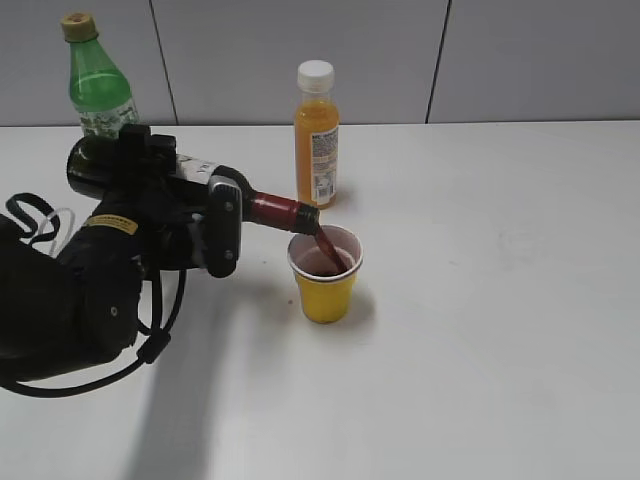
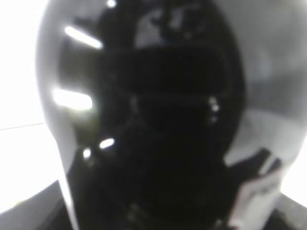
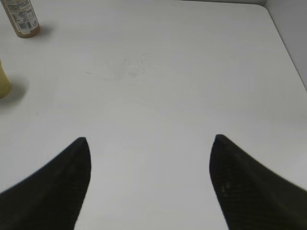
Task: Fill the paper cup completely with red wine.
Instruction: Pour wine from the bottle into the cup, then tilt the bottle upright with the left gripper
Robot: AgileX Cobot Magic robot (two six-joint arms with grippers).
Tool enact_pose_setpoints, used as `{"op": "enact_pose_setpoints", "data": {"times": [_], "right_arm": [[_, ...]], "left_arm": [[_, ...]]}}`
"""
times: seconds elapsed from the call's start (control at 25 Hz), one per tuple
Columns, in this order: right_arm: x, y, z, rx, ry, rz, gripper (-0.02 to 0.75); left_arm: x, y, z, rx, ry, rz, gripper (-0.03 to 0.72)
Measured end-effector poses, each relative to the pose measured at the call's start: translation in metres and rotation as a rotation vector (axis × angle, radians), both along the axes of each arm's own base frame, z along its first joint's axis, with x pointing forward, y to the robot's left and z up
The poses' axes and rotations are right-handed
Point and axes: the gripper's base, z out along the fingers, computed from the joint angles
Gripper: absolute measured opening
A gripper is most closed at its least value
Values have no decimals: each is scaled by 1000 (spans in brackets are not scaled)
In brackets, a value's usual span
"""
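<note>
Even, bright light falls on the white bench [image 1: 500, 330] in the exterior view, which is sharp; a soft shadow lies just right of the paper cup [image 1: 324, 285]. The left wrist view is badly blurred: the dark wine bottle [image 2: 144, 124] fills it, streaked with glare, probably from ceiling lamps. The right wrist view is clear, the right pincer [image 3: 148, 184] silhouetted.

Paper cup [image 1: 325, 280] stands before juice bottle [image 1: 316, 135], right of wine bottle [image 1: 190, 185].
</note>
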Motion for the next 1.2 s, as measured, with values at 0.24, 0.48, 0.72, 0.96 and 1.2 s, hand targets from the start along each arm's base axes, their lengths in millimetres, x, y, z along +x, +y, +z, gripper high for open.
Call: {"op": "enact_pose_setpoints", "data": {"times": [0.24, 0.48, 0.72, 0.96, 1.2], "right_arm": [[0, 0, 0, 1, 1, 0, 585], [0, 0, 0, 1, 1, 0, 585], [0, 0, 0, 0, 1, 0, 585], [0, 0, 0, 0, 1, 0, 585], [0, 0, 0, 1, 1, -1, 585]], "left_arm": [[0, 0, 1, 37, -3, -12, 552], [1, 0, 3, 62, -27, -15, 552], [1, 1, 5, 67, -52, -6, 552], [1, 1, 5, 66, -51, -5, 552], [1, 1, 5, 68, -52, -5, 552]]}}
